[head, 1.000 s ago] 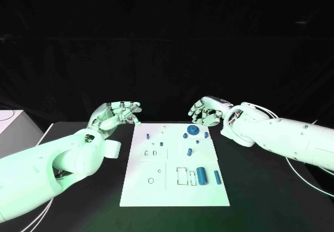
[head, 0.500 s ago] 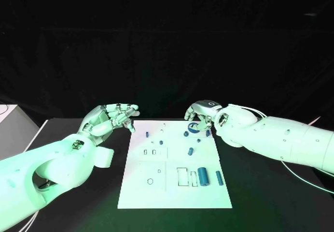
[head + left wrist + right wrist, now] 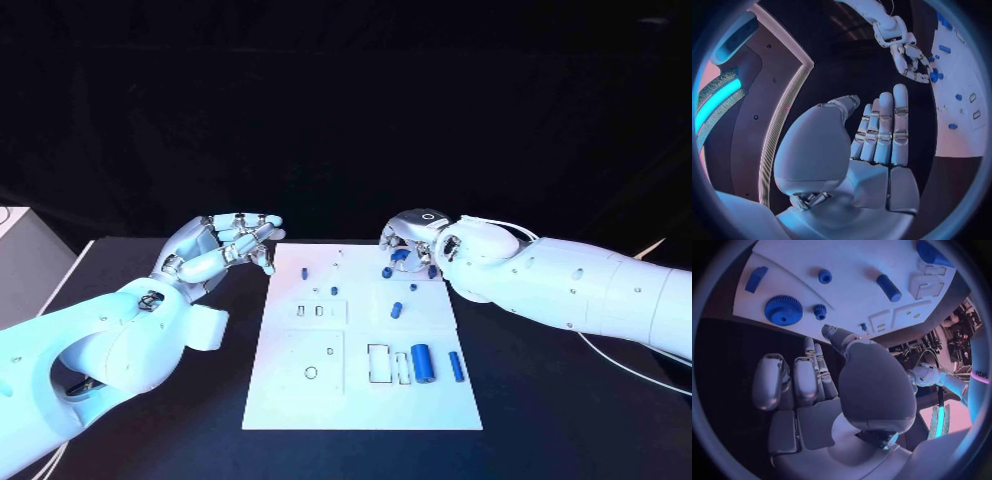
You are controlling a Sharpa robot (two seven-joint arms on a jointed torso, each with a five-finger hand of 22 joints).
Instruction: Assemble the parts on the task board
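The white task board (image 3: 361, 400) lies in the middle of the black table. My right hand (image 3: 411, 240) hovers over its far right corner, fingers hanging down just above the large blue gear (image 3: 397, 258), holding nothing. The right wrist view shows that gear (image 3: 783, 310) with a small gear (image 3: 820, 311) beside it, beyond the fingertips (image 3: 811, 347). My left hand (image 3: 224, 245) floats off the board's far left corner, fingers apart and empty; its straight fingers (image 3: 882, 130) hold nothing. A thick blue cylinder (image 3: 421, 360) and a thin pin (image 3: 454, 365) lie near the front right.
Small blue pegs (image 3: 394, 311) and recessed slots (image 3: 310, 311) dot the board's middle. A blue block (image 3: 756, 279) and a short cylinder (image 3: 889, 287) lie farther along the board. A pale box (image 3: 15, 250) stands at the table's left edge.
My right hand has moved inward over the board's far right corner and lowered its fingers toward the large gear. The left hand has kept roughly its place.
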